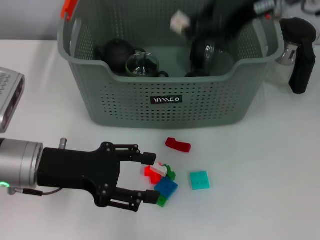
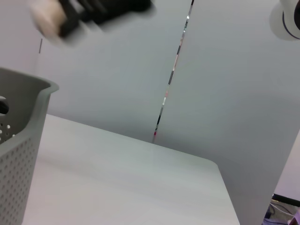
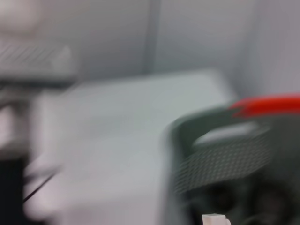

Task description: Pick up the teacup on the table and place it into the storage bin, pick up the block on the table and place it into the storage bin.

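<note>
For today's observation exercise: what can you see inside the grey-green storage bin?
Inside the storage bin: a black teapot, a clear glass cup and another dark vessel. The right claw hangs above, holding a white block. The bin's front wall covers the floor.

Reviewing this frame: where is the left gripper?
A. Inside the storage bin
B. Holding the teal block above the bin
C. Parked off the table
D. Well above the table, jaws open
D: in the head view the left gripper sits in front of the storage bin, jaws open well above the table.
</note>
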### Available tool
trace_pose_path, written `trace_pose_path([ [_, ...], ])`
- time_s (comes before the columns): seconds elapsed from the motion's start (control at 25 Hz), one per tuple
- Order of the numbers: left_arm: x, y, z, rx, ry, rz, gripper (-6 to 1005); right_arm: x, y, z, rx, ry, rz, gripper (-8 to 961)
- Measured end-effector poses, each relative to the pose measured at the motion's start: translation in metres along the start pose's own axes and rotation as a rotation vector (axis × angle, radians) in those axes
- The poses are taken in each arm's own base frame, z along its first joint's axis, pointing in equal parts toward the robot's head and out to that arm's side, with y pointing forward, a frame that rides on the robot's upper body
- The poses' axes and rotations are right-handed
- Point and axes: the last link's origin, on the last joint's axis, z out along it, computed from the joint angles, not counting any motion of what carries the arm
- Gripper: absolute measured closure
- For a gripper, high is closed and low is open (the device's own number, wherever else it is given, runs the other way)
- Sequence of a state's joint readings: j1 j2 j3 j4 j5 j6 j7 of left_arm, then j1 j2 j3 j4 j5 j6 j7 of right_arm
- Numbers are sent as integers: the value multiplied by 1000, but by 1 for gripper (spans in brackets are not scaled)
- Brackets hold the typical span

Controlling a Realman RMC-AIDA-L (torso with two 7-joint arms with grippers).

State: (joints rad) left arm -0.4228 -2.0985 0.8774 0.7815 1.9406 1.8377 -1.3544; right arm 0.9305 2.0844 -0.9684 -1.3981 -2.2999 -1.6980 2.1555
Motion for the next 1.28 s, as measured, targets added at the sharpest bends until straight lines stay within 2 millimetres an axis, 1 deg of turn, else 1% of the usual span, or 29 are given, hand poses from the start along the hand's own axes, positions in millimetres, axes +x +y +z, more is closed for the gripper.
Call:
trace_pose_path([
  [0.08,0,0,0,-1,0,1,185,-1,-17,1,91,-49,49,744],
  [0.28,1,0,0,-1,0,2,185,8,-52,11,266,-100,149,699],
  [0.36,1,-1,0,1,-1,2,185,14,-59,16,296,-109,175,682],
  [0.48,0,-1,0,7,-2,1,185,20,-64,23,305,-104,190,655],
  [0.68,0,-2,0,8,-2,4,185,23,-63,30,303,-83,192,610],
  [0.88,1,-3,0,10,-3,9,185,25,-62,33,309,-68,193,496],
  [1.0,1,-3,0,11,-3,10,185,24,-61,30,309,-74,203,428],
  [1.12,2,-3,-1,16,0,11,185,24,-53,21,280,-73,188,360],
  [1.28,1,-3,-2,19,1,10,185,27,-28,6,176,-33,107,189],
])
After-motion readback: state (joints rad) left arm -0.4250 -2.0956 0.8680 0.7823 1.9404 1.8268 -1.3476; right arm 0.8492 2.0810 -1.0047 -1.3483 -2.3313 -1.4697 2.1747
